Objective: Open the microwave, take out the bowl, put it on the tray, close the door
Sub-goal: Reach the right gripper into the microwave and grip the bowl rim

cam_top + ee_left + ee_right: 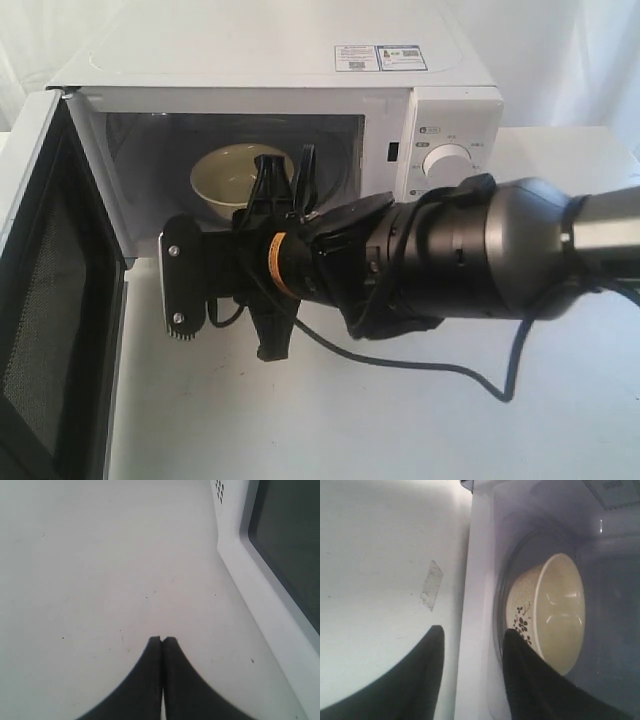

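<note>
The bowl [232, 178] sat inside the microwave [250, 45], straight ahead of the right gripper [286, 165] — the nearer one, jaws apart. The left gripper [162, 640] was closed, empty.

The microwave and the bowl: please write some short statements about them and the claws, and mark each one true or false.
1. The door of the microwave stands open. True.
2. The bowl is already on the tray. False: it sits inside the microwave.
3. The right claw is shut on the bowl. False: its jaws stand apart at the oven opening, and the bowl is not between them.
4. The left claw is shut and holds nothing. True.
</note>
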Motion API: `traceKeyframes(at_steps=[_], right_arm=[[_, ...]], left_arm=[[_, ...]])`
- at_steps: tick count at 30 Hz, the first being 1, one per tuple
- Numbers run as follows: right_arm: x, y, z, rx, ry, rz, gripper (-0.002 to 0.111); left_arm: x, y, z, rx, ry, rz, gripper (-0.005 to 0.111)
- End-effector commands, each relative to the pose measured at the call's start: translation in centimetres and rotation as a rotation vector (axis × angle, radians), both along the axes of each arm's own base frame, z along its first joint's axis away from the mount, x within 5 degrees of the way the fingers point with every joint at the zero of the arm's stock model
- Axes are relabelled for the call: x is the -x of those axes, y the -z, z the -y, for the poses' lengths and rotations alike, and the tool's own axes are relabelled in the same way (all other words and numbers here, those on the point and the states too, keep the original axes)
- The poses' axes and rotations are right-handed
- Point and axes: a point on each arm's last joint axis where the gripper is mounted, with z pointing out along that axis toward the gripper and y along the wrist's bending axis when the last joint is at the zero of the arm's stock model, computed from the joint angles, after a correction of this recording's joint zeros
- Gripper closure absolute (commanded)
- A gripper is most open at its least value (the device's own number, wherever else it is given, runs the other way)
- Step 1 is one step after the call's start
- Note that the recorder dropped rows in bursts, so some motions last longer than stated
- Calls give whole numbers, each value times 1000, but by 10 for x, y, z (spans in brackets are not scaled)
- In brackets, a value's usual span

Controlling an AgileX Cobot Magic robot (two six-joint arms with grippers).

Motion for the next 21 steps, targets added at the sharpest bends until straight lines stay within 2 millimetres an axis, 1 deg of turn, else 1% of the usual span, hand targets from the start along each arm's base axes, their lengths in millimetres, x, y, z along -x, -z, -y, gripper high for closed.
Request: traceKeyframes(at_steps=[1, 7, 10, 13, 21], right_arm=[[-20, 3, -1, -16, -3, 0, 71], [-43, 16, -4, -1, 34, -5, 60], [-54, 24, -4, 6, 53, -9, 60], [-61, 27, -7, 11, 54, -5, 60], [-78, 27, -13, 2, 58, 25, 60]], left_arm=[[0, 1, 0, 6, -1, 0, 107], [0, 1, 0, 6, -1, 0, 107], [0, 1, 0, 6, -1, 0, 107], [0, 1, 0, 6, -1, 0, 107], [0, 1, 0, 6, -1, 0, 107]])
